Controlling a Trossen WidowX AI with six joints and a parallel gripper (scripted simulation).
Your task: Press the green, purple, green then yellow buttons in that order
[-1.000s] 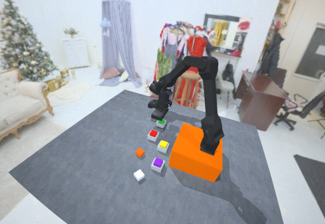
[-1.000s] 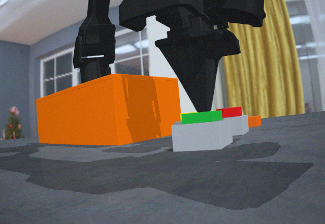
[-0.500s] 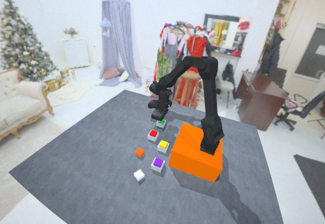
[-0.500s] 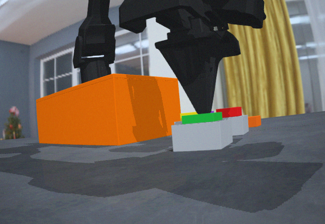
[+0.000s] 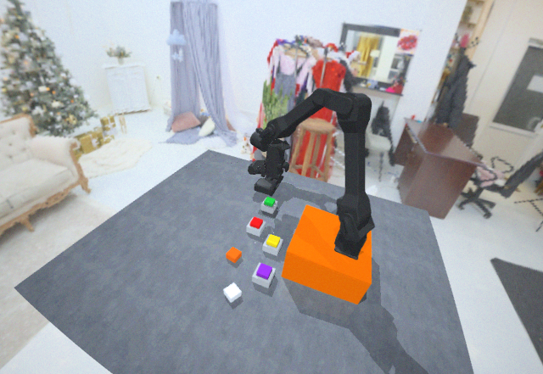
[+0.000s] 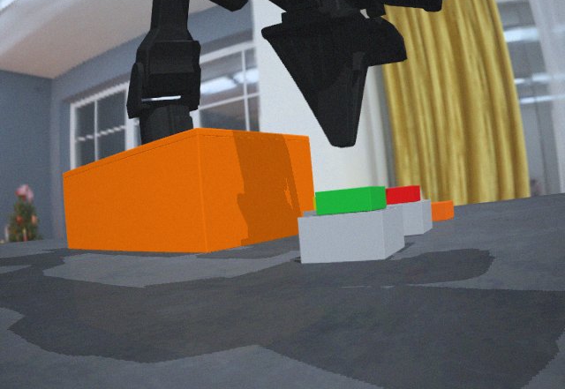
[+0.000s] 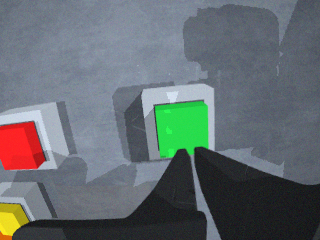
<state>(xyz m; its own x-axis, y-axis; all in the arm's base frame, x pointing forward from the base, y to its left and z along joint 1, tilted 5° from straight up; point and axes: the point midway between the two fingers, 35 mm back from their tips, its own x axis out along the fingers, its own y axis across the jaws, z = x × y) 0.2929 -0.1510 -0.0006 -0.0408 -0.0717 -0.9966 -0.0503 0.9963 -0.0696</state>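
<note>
The green button (image 5: 269, 201) (image 6: 350, 200) (image 7: 182, 127) stands up out of its light grey housing. My gripper (image 6: 342, 145) (image 7: 190, 156) is shut with nothing between its fingers. Its tips hang above the green button, with a plain gap in the exterior view. The purple button (image 5: 264, 270) stands raised in its housing at the near end of the group. The yellow button (image 5: 273, 241) (image 7: 11, 220) is raised too, between the green and purple ones; the exterior view shows only a sliver of it.
The red button (image 5: 255, 222) (image 6: 403, 194) (image 7: 21, 146) lies near the green one. An orange block (image 5: 233, 254) (image 6: 442, 210) and a white block (image 5: 232, 293) lie on the dark mat (image 5: 153, 247). The large orange base (image 5: 324, 269) (image 6: 137, 202) stands beside the yellow and purple buttons.
</note>
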